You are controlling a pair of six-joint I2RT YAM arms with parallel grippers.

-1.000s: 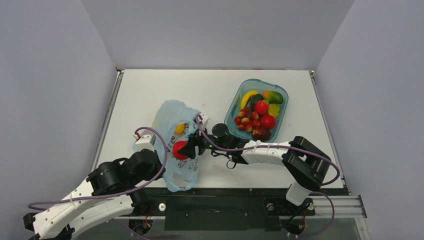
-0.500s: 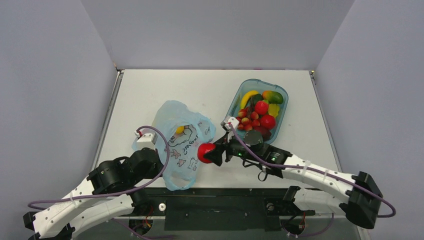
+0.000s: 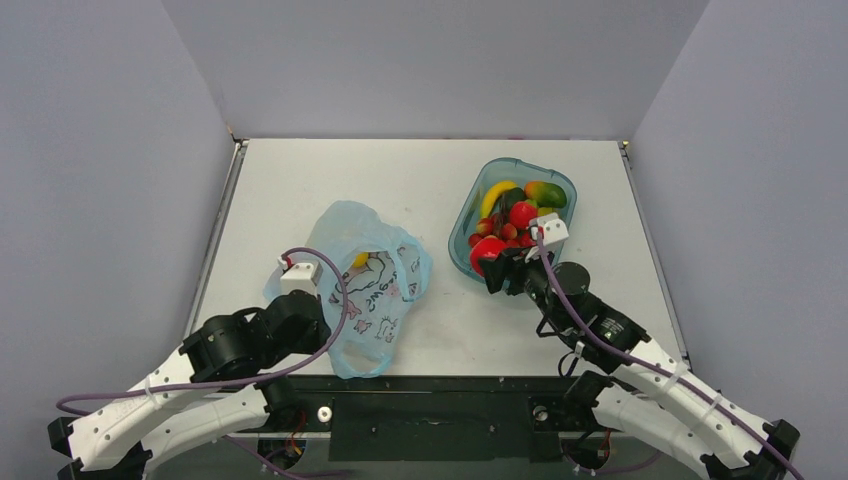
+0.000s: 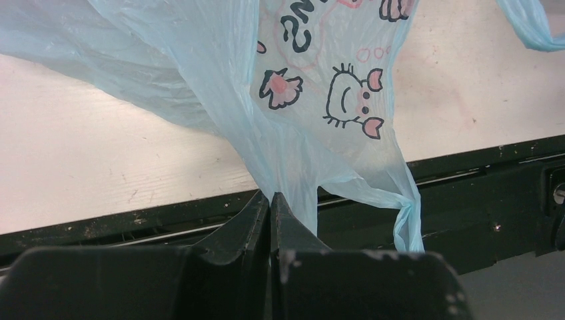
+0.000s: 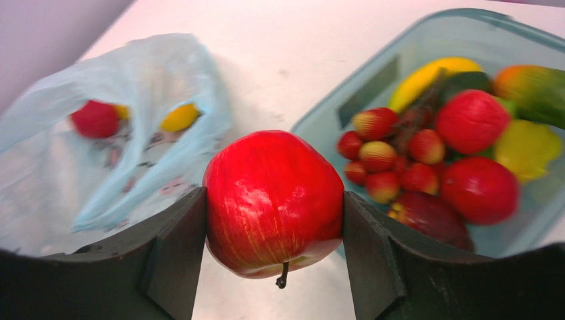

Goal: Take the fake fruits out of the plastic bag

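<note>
Your thin, crinkly light-blue translucent plastic bag (image 3: 372,290), printed with black-and-pink cartoon figures, lies on the left half of the white bench (image 3: 300,180). Its lower end reaches the bench's near edge, beside the black frame (image 4: 480,193). Your left gripper (image 4: 270,203) is clenched tight on a fold of that bag at the near edge. Your right gripper (image 3: 492,262) clasps the glossy red toy apple (image 5: 273,200) between both fingers at the near-left end of the teal transparent oval tub (image 5: 400,50). The tub sits in the far-right quarter of the bench, well apart from the bag. Bare bench shows between bag and tub, and a wide strip of it runs along the far edge into the far-left corner. Count one apple in the grip. Inside the bag two fruits show through the film, one red round fruit (image 5: 95,119) and one orange-yellow rounded fruit (image 5: 180,117); a yellow sliver beside the red one is too blurred to name. In the tub you have one yellow banana (image 3: 495,196), one green-and-orange mango (image 3: 550,193), one cluster of small round red-and-yellow fruits (image 5: 383,160), two bigger red round fruits (image 5: 472,120), one yellow-green lumpy fruit (image 5: 526,148) and one dark red fruit (image 5: 433,223). The bench top is matt white with light scuffs, and pale lilac-grey walls (image 3: 100,200) close it in on the left, far and right sides.
</note>
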